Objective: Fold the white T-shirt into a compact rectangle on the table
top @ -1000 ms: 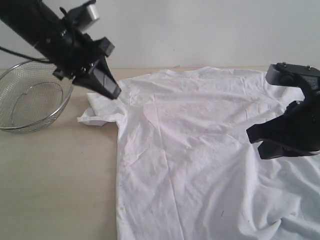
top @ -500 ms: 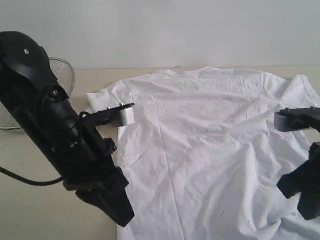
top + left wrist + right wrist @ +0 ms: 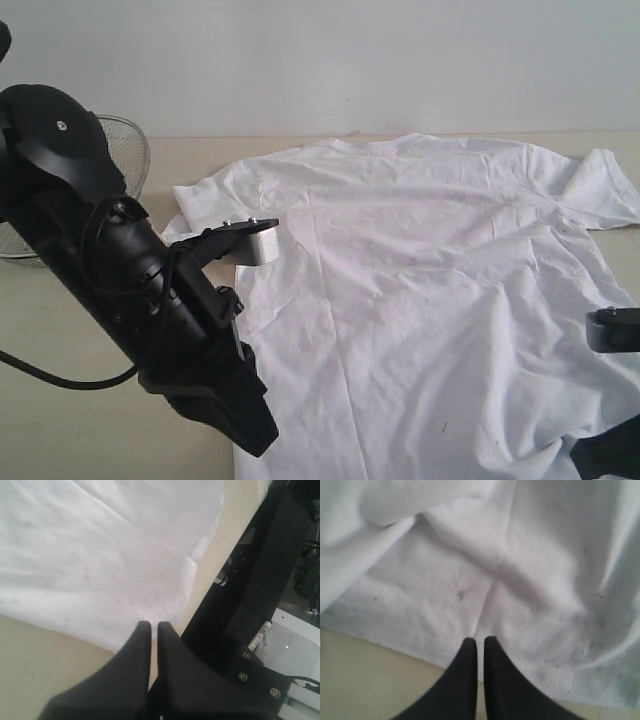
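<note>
The white T-shirt [image 3: 420, 300] lies spread across the middle and right of the table [image 3: 90, 400], with the left gripper [image 3: 150, 627] by its near left edge and the right gripper [image 3: 479, 641] at its near hem, both closed and empty.

pale beige table [image 3: 60, 440] with the white T-shirt [image 3: 420, 300] spread flat on it, plain side up, a bit wrinkly. its edge lies just past the tips of the left fingers [image 3: 135, 655] and the right fingers [image 3: 465, 670], bare table under both. wire-mesh bowl [image 3: 130, 155] sits well behind the left fingers, apart from the shirt
</note>
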You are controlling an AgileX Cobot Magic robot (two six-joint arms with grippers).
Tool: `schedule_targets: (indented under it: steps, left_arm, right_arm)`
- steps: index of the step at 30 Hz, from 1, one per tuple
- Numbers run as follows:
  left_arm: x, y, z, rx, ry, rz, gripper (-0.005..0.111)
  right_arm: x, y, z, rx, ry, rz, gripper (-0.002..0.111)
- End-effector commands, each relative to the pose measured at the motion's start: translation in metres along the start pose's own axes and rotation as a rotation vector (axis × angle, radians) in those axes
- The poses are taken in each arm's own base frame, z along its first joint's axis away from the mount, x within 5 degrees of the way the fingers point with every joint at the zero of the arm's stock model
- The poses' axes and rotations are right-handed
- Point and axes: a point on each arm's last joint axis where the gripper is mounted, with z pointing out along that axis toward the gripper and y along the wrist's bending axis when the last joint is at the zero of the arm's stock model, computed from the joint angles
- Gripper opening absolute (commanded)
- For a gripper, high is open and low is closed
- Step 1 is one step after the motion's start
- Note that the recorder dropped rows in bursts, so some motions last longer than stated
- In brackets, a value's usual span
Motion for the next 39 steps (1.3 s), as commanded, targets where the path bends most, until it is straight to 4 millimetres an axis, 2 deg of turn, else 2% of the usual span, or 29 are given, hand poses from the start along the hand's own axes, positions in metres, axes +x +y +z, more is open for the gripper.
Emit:
schedule_targets:
  steps: [1,6,12,17,30,39]
  left_arm:
    - [0.001,-0.003,0.0,0.013,0.001,0.008,0.005]
    - [0.003,-0.005,0.0,0.028,0.019,0.01,0.005]
    - [0.003,-0.005,0.0,0.028,0.019,0.013,0.005]
    - [0.004,-0.005,0.0,0.035,0.028,0.017,0.005]
    - [0.005,-0.006,0.0,0.043,0.038,0.024,0.005]
    - [0.005,-0.006,0.0,0.039,0.038,0.026,0.005]
  right_arm:
    - [0.0,-0.001,0.003,0.002,-0.006,0.022,0.0]
    - [-0.004,-0.005,0.029,0.034,0.132,0.012,0.0]
    - [-0.005,-0.009,0.04,0.072,0.209,0.005,0.0]
    - [-0.003,-0.02,0.039,0.192,0.238,0.033,0.0]
    - [-0.006,-0.034,0.033,0.364,0.241,0.03,0.0]
    - [-0.01,-0.022,0.016,0.237,0.126,-0.001,0.0]
